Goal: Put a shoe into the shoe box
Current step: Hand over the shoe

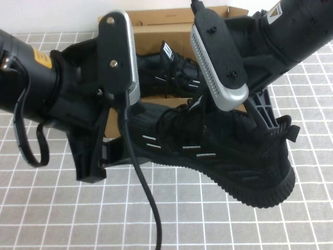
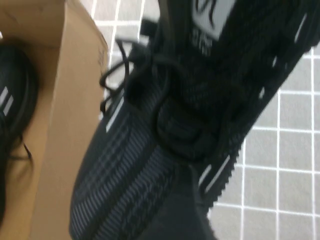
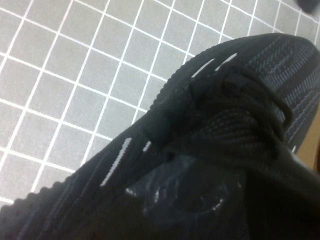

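Shoe (image 1: pixel 223 151): black knit sneaker, just in front of the shoe box (image 1: pixel 156 26); soft upper, light, firm sole; best gripped at collar. Right gripper (image 1: pixel 229 112): closed at its collar. Left gripper (image 1: pixel 112 151): beside its toe, jaws wide open.

Both arms reach in over the middle of the table, wrists angled down and crowded close together. The left pincer (image 1: pixel 106 140) hangs well above the table just left of the middle, its fingers wide open. The right pincer (image 1: pixel 257 112) comes in from the far right, clamped tight on the shoe (image 1: pixel 229 151).
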